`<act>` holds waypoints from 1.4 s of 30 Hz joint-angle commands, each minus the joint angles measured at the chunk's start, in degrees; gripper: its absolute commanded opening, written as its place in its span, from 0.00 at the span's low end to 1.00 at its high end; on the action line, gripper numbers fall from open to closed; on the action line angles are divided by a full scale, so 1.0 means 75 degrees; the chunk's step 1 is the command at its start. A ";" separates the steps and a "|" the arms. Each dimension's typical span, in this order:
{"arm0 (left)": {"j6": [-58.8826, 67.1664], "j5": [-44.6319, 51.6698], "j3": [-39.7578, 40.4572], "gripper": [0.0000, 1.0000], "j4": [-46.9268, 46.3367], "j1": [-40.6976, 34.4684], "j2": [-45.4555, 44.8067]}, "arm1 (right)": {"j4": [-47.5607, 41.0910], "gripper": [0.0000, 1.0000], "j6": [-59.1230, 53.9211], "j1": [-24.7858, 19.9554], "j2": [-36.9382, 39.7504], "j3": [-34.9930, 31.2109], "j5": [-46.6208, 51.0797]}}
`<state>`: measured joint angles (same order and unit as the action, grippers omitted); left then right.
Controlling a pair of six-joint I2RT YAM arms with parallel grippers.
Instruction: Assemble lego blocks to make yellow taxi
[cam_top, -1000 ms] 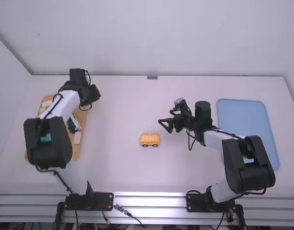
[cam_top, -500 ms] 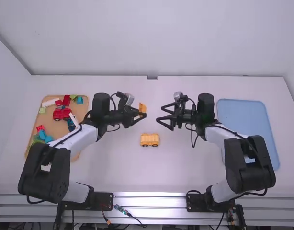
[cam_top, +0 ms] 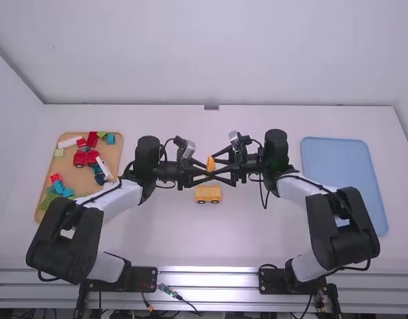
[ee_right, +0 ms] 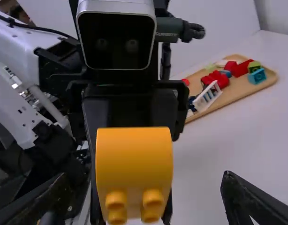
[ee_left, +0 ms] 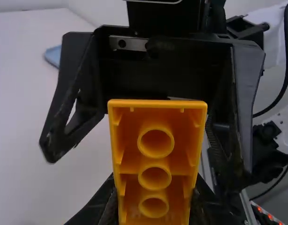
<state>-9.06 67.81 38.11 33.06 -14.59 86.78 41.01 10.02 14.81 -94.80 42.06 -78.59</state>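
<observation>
In the high view, at centre, our left gripper [cam_top: 207,171] grips the yellow block [cam_top: 211,163] just up the frame from the wheeled base [cam_top: 208,193]; our right gripper [cam_top: 217,167] is open. In the left wrist view, 3 tubes [ee_left: 155,142] in its hollow suggest light, stiff plastic. In the right wrist view, lower left of centre, we'd pinch its possibly slippery flanks, clear of the studs [ee_right: 152,198].

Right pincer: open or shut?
Open. The right pincer has its fingers spread wide, with gaps on both sides of the yellow curved block.
</observation>
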 commanded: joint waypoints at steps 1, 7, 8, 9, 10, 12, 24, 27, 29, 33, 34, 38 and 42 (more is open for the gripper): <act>-0.0003 0.0242 -0.0108 0.02 -0.0023 0.0006 -0.0015 | 0.0114 0.80 0.0099 -0.0003 0.0152 0.0248 -0.0149; 0.0539 0.0297 -0.0149 0.02 -0.0425 -0.0020 0.0055 | 0.0108 0.64 0.0090 -0.0003 0.0154 0.0248 -0.0149; 0.0597 0.0303 -0.0149 0.02 -0.0490 -0.0020 0.0058 | 0.0117 0.63 0.0090 0.0012 0.0154 0.0248 -0.0149; 0.0618 0.0297 -0.0149 0.02 -0.0513 -0.0020 0.0058 | 0.0149 0.60 0.0090 0.0038 0.0154 0.0248 -0.0149; 0.0629 0.0289 -0.0149 0.02 -0.0551 -0.0017 0.0058 | 0.0169 0.59 0.0096 0.0041 0.0154 0.0248 -0.0152; 0.0676 0.0294 -0.0189 0.02 -0.0533 -0.0015 0.0058 | 0.0230 0.51 0.0093 0.0032 0.0154 0.0248 -0.0152; 0.0562 0.0239 -0.0248 0.02 -0.0248 -0.0006 0.0058 | 0.0160 0.42 0.0087 0.0041 0.0154 0.0239 -0.0210; 0.0583 0.0242 -0.0248 0.02 -0.0227 -0.0012 0.0058 | 0.0160 0.35 0.0087 0.0038 0.0154 0.0239 -0.0224; 0.0589 0.0242 -0.0248 0.02 -0.0230 -0.0055 0.0058 | 0.0198 0.30 0.0061 0.0035 0.0154 0.0242 -0.0358; 0.0589 0.0236 -0.0248 0.03 -0.0224 -0.0041 0.0058 | 0.0227 0.20 0.0067 0.0093 0.0154 0.0239 -0.0373; 0.0583 0.0236 -0.0248 0.09 -0.0224 -0.0023 0.0058 | 0.0242 0.18 0.0064 0.0134 0.0154 0.0239 -0.0373; 0.0586 0.0213 -0.0248 0.54 -0.0184 -0.0070 0.0058 | 0.0248 0.05 0.0058 0.0265 0.0154 0.0239 -0.0087; 0.0134 -0.0726 -0.0248 0.99 -0.0146 0.0009 0.0058 | 0.0093 0.00 -0.0178 0.0335 0.0154 0.0239 0.0764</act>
<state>-5.93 66.28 37.21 31.77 -14.83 86.89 41.89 9.87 17.28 -94.80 42.11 -76.64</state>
